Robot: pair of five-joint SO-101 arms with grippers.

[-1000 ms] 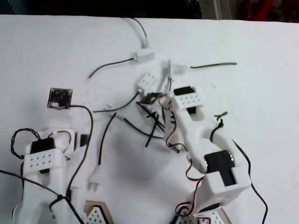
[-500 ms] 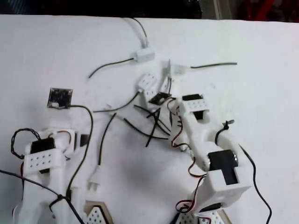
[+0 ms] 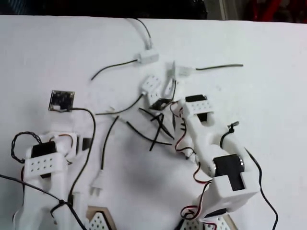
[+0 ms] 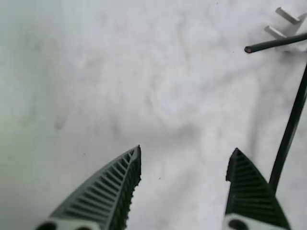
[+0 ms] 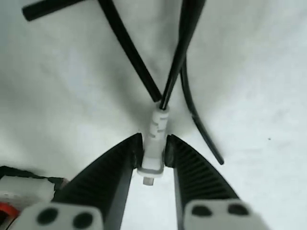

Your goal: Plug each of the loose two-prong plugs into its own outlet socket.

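A plug [image 5: 156,125] sits in the right pincer [image 5: 153,143]; a loose plug [image 3: 98,183] lies beside the left arm [image 3: 44,166].

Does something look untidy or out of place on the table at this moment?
Yes. The black cords lie tangled in the middle of the table, next to the right gripper, which is shut on a white plug. Nothing looks broken.

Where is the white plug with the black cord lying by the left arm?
In the high view the white plug lies just right of the left arm, between the two arms' bases, its black cord leading away from them.
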